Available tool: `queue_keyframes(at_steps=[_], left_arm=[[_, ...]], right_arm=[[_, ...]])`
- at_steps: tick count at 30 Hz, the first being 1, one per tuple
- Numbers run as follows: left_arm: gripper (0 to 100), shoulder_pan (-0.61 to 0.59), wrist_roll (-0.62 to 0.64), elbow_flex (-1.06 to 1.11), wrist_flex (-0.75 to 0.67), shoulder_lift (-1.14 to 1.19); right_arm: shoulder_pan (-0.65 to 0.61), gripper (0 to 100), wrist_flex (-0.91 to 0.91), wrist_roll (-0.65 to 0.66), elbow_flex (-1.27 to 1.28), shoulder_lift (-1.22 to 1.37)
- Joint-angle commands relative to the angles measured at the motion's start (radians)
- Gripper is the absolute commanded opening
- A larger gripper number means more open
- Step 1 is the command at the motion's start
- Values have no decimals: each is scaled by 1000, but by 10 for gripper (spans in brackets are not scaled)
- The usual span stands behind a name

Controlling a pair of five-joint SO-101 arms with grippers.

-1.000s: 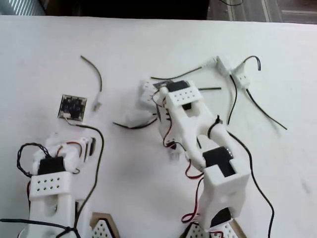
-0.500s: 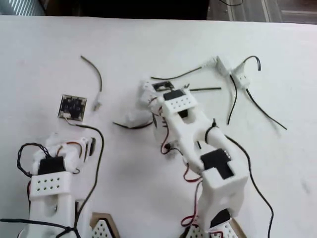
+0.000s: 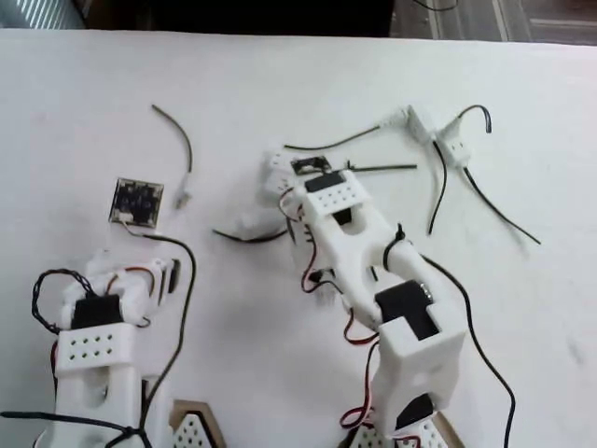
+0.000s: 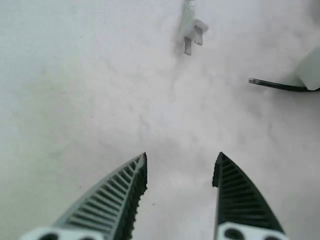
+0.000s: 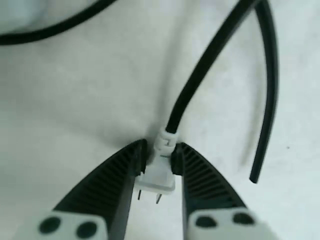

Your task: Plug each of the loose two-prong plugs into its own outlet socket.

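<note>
One plug (image 5: 156, 176) clamped in right gripper (image 5: 160, 150), prongs pointing back into it: probably can't insert without regrasp, may slip. Left gripper (image 4: 180, 161) jaws apart.

From above, the right arm (image 3: 359, 238) lies over part of the white pieces (image 3: 272, 168) beside it, leaving too little to tell what they are. In the left wrist view, well apart from the loose plug (image 4: 192, 30), a white block (image 4: 311, 70) is cut off by the picture's edge. In the right wrist view the held plug's (image 5: 157, 175) black cord (image 5: 200, 80) runs out past the edge.
</note>
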Motion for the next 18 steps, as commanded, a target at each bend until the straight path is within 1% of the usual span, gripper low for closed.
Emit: queue_keyframes(at_steps=[1,3,6,8,12,15,18], left_arm=[[221,1,-8,-6,-18,-21],[221,1,-8,-6,-18,-21],[221,1,-8,-6,-18,-21],[221,1,-8,-6,-18,-21],[221,1,-8,-6,-18,-21],[221,1,-8,-6,-18,-21],[221,1,-8,-6,-18,-21]], right_arm=[[-15,15,41,54,-2,-13],[2,18,44,106,-2,-19],[65,18,42,192,-2,-54],[108,18,42,284,0,-88],[179,18,42,514,6,-150],[189,18,42,660,6,-157],[171,18,42,746,6,-148]])
